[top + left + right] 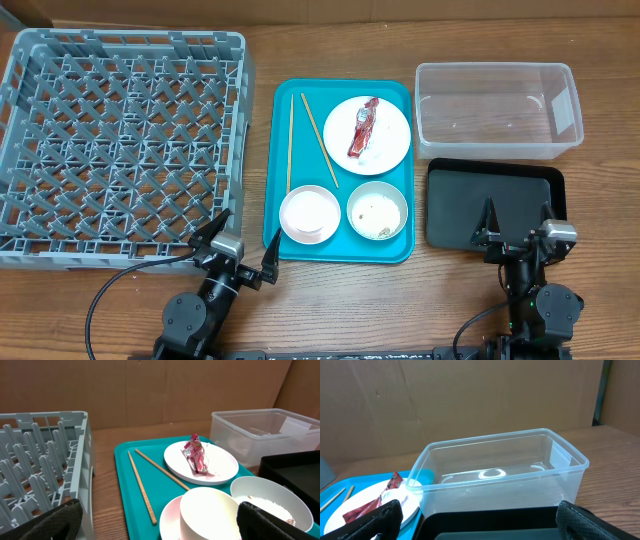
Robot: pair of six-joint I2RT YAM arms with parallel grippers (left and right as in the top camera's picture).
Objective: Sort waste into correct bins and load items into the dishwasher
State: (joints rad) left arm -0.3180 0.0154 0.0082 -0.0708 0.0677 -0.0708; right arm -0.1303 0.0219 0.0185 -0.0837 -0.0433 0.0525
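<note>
A red wrapper (362, 127) lies on a round white plate (385, 150) on the teal tray (300, 100), with a white napkin under it. Two chopsticks (319, 140) lie on the tray's left half. A small white bowl (309, 214) and a bowl with rice grains (377, 210) sit at the tray's front. The grey dish rack (120, 140) fills the left. The clear tub (497, 108) and black tray (495, 205) are at the right. My left gripper (243, 248) is open to the left of the white bowl (210, 515). My right gripper (518, 226) is open over the black tray's front edge.
The wrapper (196, 455), plate (220, 467) and chopsticks (142, 487) show in the left wrist view, the rack (40, 465) at its left. The clear tub (500, 480) and black tray (490, 522) show in the right wrist view. A cardboard wall stands behind.
</note>
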